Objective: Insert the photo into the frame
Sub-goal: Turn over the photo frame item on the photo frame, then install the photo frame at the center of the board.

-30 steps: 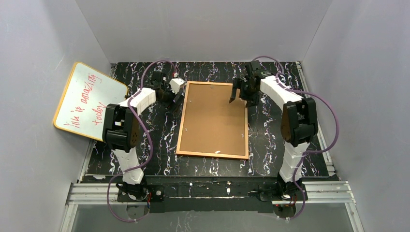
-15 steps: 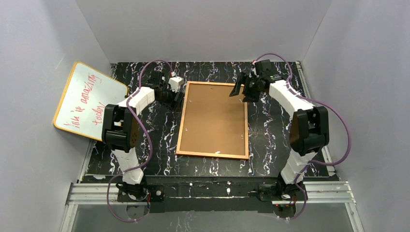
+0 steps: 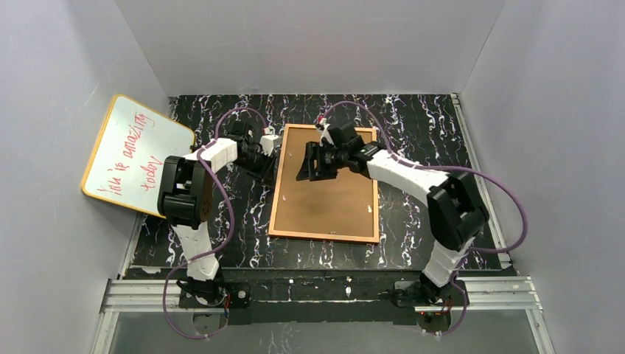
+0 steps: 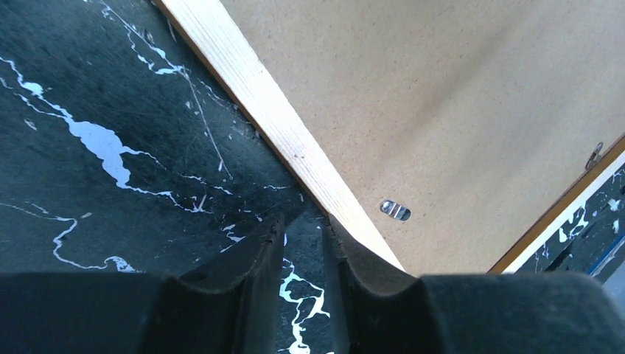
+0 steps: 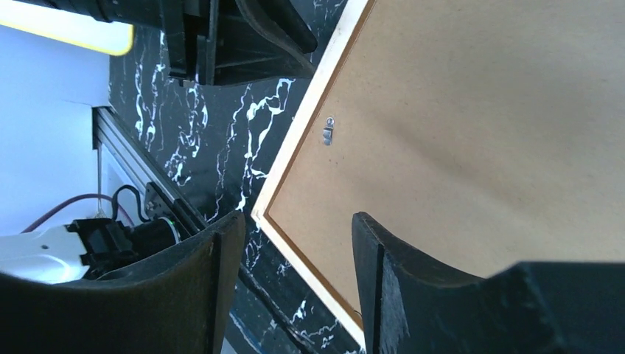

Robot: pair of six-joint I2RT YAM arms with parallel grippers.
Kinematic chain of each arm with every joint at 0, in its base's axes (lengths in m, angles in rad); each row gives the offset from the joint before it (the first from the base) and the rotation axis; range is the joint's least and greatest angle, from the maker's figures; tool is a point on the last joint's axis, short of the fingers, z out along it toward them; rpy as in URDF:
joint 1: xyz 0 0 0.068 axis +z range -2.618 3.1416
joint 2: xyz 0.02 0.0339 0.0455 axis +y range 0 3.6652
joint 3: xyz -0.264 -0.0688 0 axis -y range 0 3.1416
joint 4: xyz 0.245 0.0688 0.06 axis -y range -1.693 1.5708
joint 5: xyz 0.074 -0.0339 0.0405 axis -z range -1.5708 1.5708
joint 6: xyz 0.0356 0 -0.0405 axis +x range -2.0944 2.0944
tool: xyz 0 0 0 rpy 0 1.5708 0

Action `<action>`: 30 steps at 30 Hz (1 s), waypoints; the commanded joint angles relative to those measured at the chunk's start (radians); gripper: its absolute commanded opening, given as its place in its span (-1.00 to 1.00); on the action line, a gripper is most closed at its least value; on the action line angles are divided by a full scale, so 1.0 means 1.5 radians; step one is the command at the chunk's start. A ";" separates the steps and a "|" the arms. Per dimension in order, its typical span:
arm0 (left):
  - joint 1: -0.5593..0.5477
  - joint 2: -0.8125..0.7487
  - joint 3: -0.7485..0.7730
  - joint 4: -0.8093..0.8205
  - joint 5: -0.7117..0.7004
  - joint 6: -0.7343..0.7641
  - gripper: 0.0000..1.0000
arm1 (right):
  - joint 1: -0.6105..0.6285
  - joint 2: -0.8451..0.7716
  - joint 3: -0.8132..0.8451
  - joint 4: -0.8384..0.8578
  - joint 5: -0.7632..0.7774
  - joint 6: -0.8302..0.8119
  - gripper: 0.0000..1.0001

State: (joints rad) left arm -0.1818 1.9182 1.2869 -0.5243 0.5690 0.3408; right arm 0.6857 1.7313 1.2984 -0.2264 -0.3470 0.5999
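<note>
The frame point(image 3: 324, 203) lies back-up on the black marbled table, its brown board showing. The photo is out of view. My left gripper point(image 3: 270, 167) is low beside the frame's left rail point(image 4: 273, 110). Its jaws stand a narrow gap apart with only table between them point(image 4: 304, 225), and the right finger sits against the rail's outer edge. My right gripper point(image 3: 308, 164) hovers over the upper left of the frame's back point(image 5: 479, 133), open and holding nothing point(image 5: 295, 225).
A yellow-edged whiteboard point(image 3: 136, 151) with red writing leans on the left wall. Small metal tabs point(image 4: 395, 209) point(image 5: 329, 131) hold the backing board. White walls close three sides. A metal rail point(image 3: 324, 291) runs along the near edge.
The right arm swung left from the frame's top right corner to above its upper left, its jaws narrowing. The left gripper slid slightly nearer along the left rail and its jaws closed in.
</note>
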 commanded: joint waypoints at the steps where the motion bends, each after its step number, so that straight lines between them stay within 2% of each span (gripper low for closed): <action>1: 0.008 0.005 -0.002 -0.028 0.052 0.003 -0.52 | 0.024 0.058 0.030 0.063 -0.018 0.002 0.25; 11: 0.011 0.017 -0.010 -0.028 0.066 0.003 -0.51 | 0.052 0.140 0.039 0.109 -0.061 -0.026 0.23; 30: 0.011 0.014 -0.008 -0.025 0.034 0.007 -0.52 | 0.076 0.252 0.088 0.140 -0.078 -0.033 0.17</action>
State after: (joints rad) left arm -0.1661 1.9427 1.2831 -0.5323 0.6140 0.3408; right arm 0.7841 2.0815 1.3895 -0.0467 -0.4599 0.5686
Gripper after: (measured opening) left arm 0.243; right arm 0.590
